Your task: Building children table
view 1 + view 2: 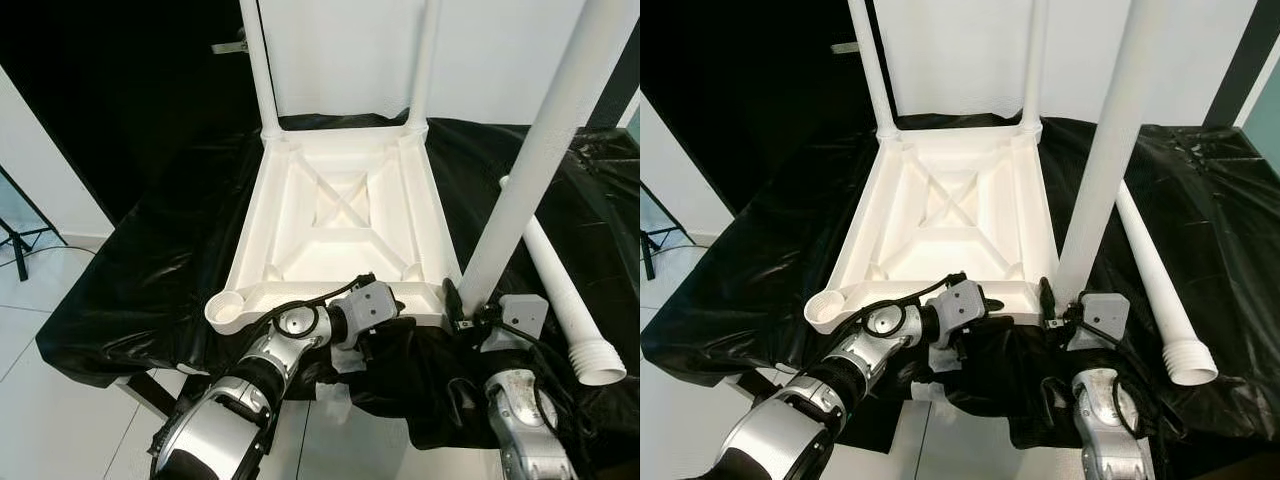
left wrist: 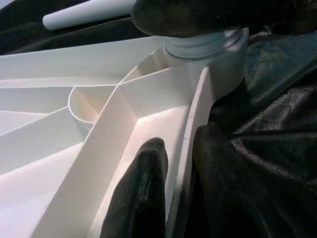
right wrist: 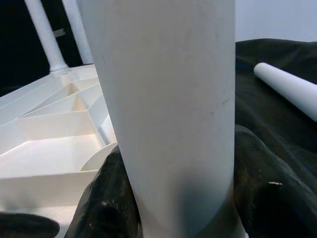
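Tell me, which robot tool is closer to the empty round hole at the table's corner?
Left. The left tool grips the tabletop's near rim, partway along from the empty socket. The right tool is at the opposite near corner, clamped around the leg there.

Parts count

We count one white tabletop (image 1: 340, 215), four white legs: three upright (image 1: 257, 70) (image 1: 424, 65) (image 1: 540, 150), one lying loose (image 1: 565, 295), and two grippers (image 1: 362, 318) (image 1: 455, 305).

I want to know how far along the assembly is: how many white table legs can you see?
4. Two far legs stand in the upturned tabletop's far corners, one near leg is held by the right claw at the near-right corner, one loose leg lies on the black cover.
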Robot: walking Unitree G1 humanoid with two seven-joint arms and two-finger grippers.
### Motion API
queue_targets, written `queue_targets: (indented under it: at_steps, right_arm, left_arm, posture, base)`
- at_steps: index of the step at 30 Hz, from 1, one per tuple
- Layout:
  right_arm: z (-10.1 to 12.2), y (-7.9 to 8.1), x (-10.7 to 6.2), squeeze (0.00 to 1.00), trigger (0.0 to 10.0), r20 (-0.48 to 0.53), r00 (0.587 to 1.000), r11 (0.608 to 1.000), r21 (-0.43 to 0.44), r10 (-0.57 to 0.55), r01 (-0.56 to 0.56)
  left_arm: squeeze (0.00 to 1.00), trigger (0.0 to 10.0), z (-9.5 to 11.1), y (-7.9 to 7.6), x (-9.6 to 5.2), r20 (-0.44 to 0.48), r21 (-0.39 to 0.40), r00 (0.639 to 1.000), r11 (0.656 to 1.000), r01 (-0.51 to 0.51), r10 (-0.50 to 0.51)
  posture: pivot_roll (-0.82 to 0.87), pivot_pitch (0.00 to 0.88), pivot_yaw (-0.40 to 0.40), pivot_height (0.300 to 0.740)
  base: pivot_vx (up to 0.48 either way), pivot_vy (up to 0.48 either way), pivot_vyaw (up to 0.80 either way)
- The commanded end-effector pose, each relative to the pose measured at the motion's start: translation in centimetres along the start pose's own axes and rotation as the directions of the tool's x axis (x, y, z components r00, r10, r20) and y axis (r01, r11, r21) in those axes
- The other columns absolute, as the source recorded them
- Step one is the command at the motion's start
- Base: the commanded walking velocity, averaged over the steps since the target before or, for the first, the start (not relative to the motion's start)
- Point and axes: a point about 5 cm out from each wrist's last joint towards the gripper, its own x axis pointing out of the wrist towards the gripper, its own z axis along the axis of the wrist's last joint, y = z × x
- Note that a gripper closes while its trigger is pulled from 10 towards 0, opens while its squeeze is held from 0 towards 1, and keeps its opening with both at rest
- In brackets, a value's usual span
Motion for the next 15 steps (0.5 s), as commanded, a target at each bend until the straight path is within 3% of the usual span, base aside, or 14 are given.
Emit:
queue_targets:
  at_steps: [1,4,5,6,7,13,14,15]
  right_arm:
    - [-1.5,0.8,-0.8,0.0,0.0,-0.085,0.996,1.0,0.012,-0.004,0.005]
    - [-1.6,1.4,-0.6,0.0,0.0,-0.084,0.996,1.0,0.012,-0.011,0.012]
    - [-1.6,1.6,-0.6,0.0,7.6,-0.085,0.996,1.0,0.008,-0.008,0.008]
    - [-1.6,1.7,-0.5,0.0,10.0,-0.084,0.996,1.0,0.01,0.002,-0.001]
    - [-1.5,2.0,-0.4,1.0,10.0,-0.074,0.997,0.999,0.028,0.022,-0.02]
    - [-1.4,2.7,-0.4,1.0,10.0,-0.079,0.978,0.981,0.036,0.195,-0.193]
    - [-1.5,2.8,-0.6,0.32,10.0,-0.086,0.964,0.968,0.03,0.251,-0.249]
    - [-1.5,2.8,-0.7,0.32,10.0,-0.09,0.955,0.959,0.026,0.284,-0.283]
  left_arm:
    - [0.0,10.0,-3.5,-1.7,-0.9,-0.162,-0.09,0.987,0.996,0.007,-0.022]
    - [0.0,10.0,-3.3,-1.5,-0.8,-0.158,-0.088,0.987,0.996,0.007,-0.021]
    - [0.0,10.0,-3.2,-1.5,-0.7,-0.157,-0.086,0.987,0.996,0.006,-0.02]
    - [0.0,10.0,-3.2,-1.4,-0.7,-0.156,-0.085,0.988,0.996,0.005,-0.018]
    - [0.0,10.0,-3.1,-1.4,-0.7,-0.155,-0.085,0.988,0.996,0.005,-0.018]
    - [0.0,10.0,-3.3,-1.5,-0.8,-0.157,-0.088,0.987,0.996,0.005,-0.018]
    - [0.0,10.0,-3.3,-1.6,-0.8,-0.158,-0.089,0.987,0.996,0.006,-0.02]
    - [0.0,10.0,-3.3,-1.6,-0.7,-0.158,-0.089,0.987,0.996,0.007,-0.021]
  posture:
    - [-0.11,0.0,0.066,0.74]
    - [-0.11,0.0,0.065,0.74]
    - [-0.11,0.0,0.065,0.74]
    - [-0.11,0.0,0.064,0.74]
    - [-0.11,0.0,0.062,0.74]
    - [-0.11,0.0,0.061,0.74]
    - [-0.11,0.0,0.058,0.74]
    - [-0.11,0.0,0.057,0.74]
  base:
    - [0.0,0.0,0.0]
    - [0.0,0.0,0.0]
    - [0.0,0.0,0.0]
    - [0.0,0.0,0.0]
    - [0.0,0.0,0.0]
    - [0.0,0.0,0.0]
    - [0.0,0.0,0.0]
    - [0.0,0.0,0.0]
